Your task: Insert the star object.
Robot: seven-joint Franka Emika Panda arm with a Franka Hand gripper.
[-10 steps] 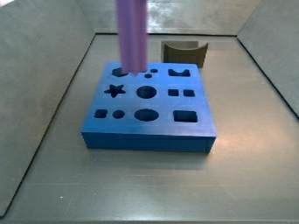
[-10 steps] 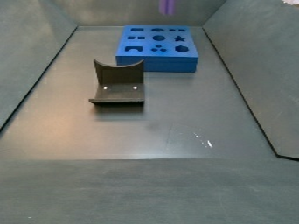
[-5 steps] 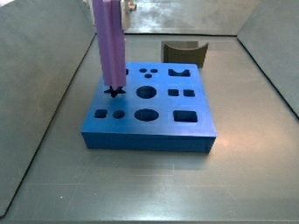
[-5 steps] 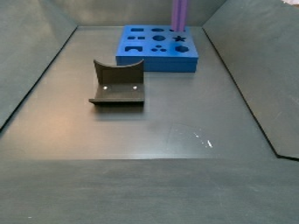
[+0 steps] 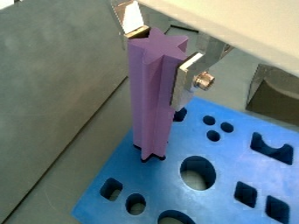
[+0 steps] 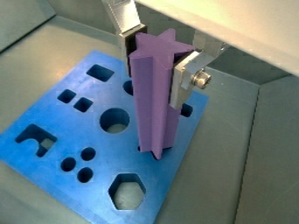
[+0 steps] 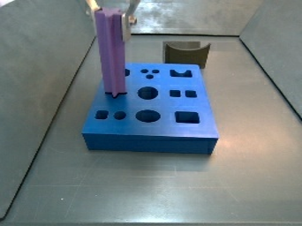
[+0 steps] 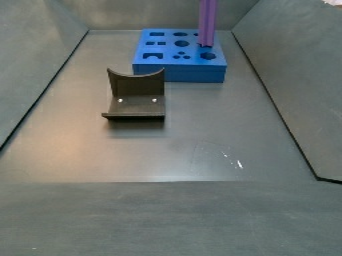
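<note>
The lavender-purple star object (image 7: 112,53) stands upright with its lower end in the star-shaped hole of the blue block (image 7: 154,141). It also shows in the opposite side view (image 8: 209,22), over the block's (image 8: 181,68) far right part. My gripper (image 7: 109,7) is shut on the peg's upper end. In both wrist views the silver fingers (image 5: 187,79) (image 6: 184,74) press the peg's (image 5: 152,96) (image 6: 155,96) sides, and its star-shaped top shows between them. My gripper (image 5: 162,57) (image 6: 156,57) is directly above the block (image 5: 233,166) (image 6: 59,121).
The blue block has several other holes: round, square, hexagonal and arched. A dark brown curved block (image 7: 184,53) (image 8: 134,95) stands apart from it on the grey floor. Sloped grey walls (image 7: 48,106) enclose the floor on all sides.
The peg moved from nearer the block's middle to over the star hole, then went down; its top is now lower and its lower end sits in the hole.
</note>
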